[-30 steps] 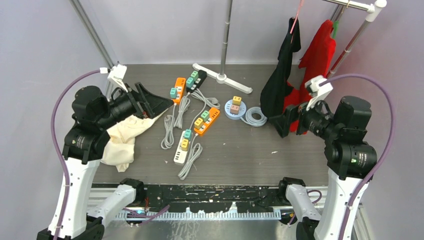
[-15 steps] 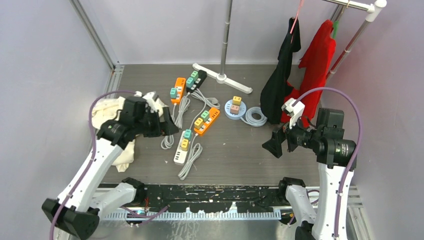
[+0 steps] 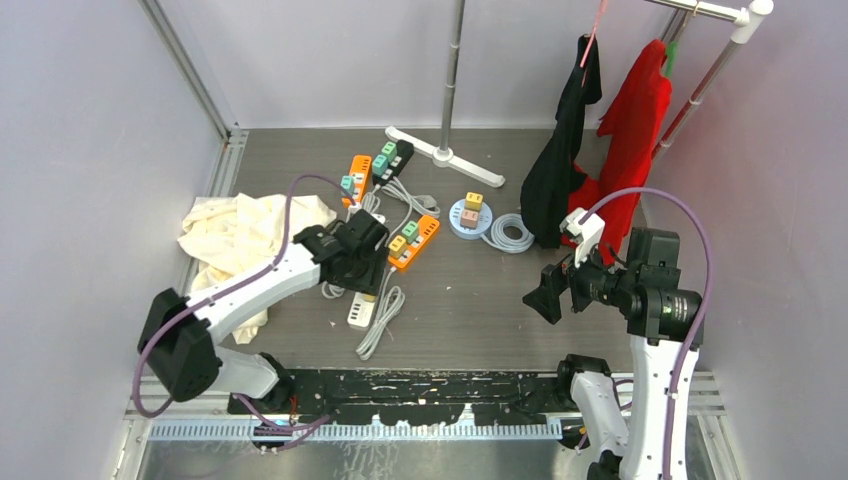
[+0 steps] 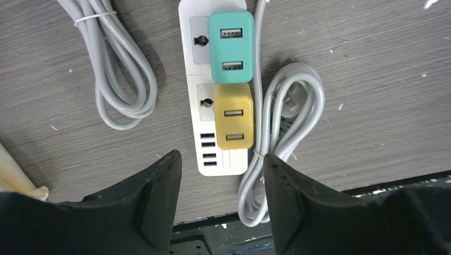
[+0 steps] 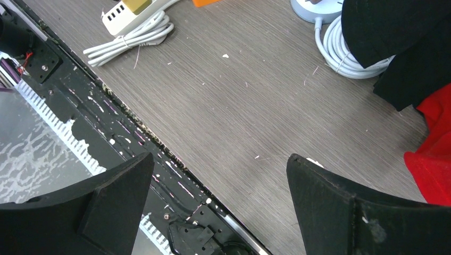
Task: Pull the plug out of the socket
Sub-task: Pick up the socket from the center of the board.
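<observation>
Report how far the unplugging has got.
Done: the left gripper is in place above the white power strip, jaws apart. In hand: apparently lining up on the yellow plug; nothing is gripped. Left: grip and pull, since it and the teal plug both sit in their sockets. The right gripper hangs open over the table, idle.

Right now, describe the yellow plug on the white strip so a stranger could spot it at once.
On the table, find the white strip, the strip lying nearest the front edge. Two plugs sit on it in a row: the yellow plug is the one next to the strip's USB ports, while the teal plug sits farther from them.
</observation>
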{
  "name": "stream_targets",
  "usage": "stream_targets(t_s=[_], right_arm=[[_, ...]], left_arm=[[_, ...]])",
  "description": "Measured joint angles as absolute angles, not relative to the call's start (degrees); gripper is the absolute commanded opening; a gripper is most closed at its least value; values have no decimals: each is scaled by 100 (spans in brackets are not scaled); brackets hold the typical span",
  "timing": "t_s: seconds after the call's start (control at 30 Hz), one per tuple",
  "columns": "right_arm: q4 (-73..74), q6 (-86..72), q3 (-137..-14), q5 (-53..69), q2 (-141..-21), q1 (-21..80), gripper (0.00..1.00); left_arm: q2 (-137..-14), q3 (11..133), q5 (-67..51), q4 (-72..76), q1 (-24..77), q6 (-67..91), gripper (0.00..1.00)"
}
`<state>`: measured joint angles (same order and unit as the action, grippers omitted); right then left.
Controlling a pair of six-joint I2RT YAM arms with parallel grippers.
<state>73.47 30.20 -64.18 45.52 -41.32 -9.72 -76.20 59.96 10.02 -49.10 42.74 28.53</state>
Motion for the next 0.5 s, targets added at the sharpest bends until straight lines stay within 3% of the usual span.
stream_targets(t_s=[0.5], right_arm=[[7207,2950,-6276,4582,-4084,-1026,100]], left_arm=[[-8549,5996,1061,-4335,4460,3004,37]])
